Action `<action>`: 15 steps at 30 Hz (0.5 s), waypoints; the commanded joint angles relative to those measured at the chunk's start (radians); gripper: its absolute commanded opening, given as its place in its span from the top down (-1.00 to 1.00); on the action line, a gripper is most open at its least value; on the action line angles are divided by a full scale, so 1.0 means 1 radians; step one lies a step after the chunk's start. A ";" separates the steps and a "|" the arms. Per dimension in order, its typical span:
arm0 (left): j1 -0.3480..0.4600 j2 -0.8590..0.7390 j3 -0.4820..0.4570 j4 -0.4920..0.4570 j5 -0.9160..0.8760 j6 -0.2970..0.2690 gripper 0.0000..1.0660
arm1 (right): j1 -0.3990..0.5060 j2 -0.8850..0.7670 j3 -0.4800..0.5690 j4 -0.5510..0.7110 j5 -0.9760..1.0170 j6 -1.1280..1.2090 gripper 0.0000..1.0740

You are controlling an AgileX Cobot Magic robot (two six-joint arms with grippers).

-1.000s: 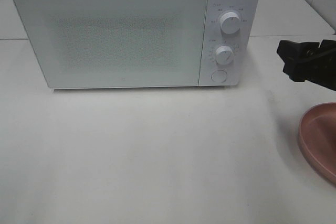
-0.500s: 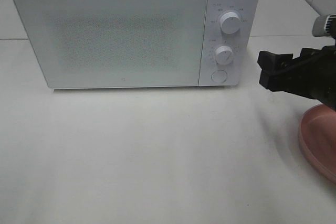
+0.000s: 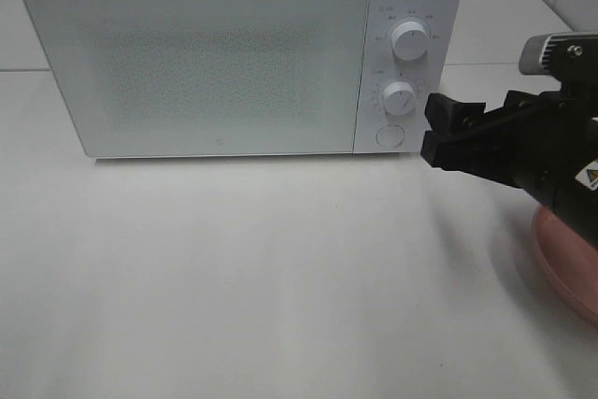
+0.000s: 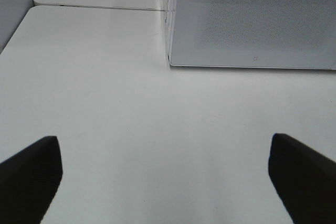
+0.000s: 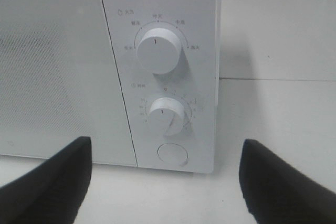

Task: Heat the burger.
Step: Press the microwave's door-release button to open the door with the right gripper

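Observation:
The burger is out of view. A white microwave (image 3: 206, 63) stands at the back of the table with its door shut. My right gripper (image 3: 437, 130) hovers open just right of the control panel, level with the round door button (image 3: 389, 135). The right wrist view faces the upper knob (image 5: 159, 48), the lower knob (image 5: 167, 115) and the button (image 5: 172, 154), and the right gripper (image 5: 165, 182) holds nothing between its black fingers (image 5: 52, 187). My left gripper (image 4: 163, 182) is open and empty over bare table, short of the microwave's front left corner (image 4: 170, 61).
A pink plate (image 3: 570, 259) lies at the right edge of the white table (image 3: 280, 277), partly under the right arm. I see nothing on its visible part. A tiled wall runs behind the microwave.
My right gripper has moved left from the table's right edge toward the microwave's control panel. The microwave door stays shut.

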 commanded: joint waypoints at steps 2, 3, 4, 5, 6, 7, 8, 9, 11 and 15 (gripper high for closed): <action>-0.002 -0.027 0.003 0.002 -0.008 0.001 -0.88 | 0.063 0.060 0.002 0.060 -0.076 -0.036 -0.40; -0.002 -0.027 0.003 0.002 -0.008 0.001 -0.88 | 0.095 0.089 0.002 0.079 -0.108 -0.035 -0.40; -0.002 -0.027 0.003 0.002 -0.008 0.001 -0.88 | 0.095 0.089 0.002 0.079 -0.108 -0.035 -0.40; -0.002 -0.027 0.003 0.002 -0.008 0.001 -0.88 | 0.109 0.106 0.002 0.082 -0.124 -0.035 -0.40; -0.002 -0.027 0.003 0.002 -0.008 0.001 -0.88 | 0.130 0.135 0.002 0.082 -0.146 -0.035 -0.40; -0.002 -0.027 0.003 0.002 -0.008 0.001 -0.88 | 0.130 0.135 0.002 0.082 -0.146 -0.035 -0.40; -0.002 -0.027 0.003 0.002 -0.008 0.001 -0.88 | 0.137 0.145 0.002 0.082 -0.152 -0.031 -0.40; -0.002 -0.027 0.003 0.002 -0.008 0.001 -0.88 | 0.152 0.166 0.002 0.082 -0.164 -0.016 -0.40; -0.002 -0.027 0.003 0.002 -0.008 0.001 -0.88 | 0.155 0.180 0.002 0.077 -0.167 0.020 -0.40; -0.002 -0.027 0.003 0.002 -0.008 0.001 -0.88 | 0.155 0.191 0.002 0.077 -0.166 0.090 -0.40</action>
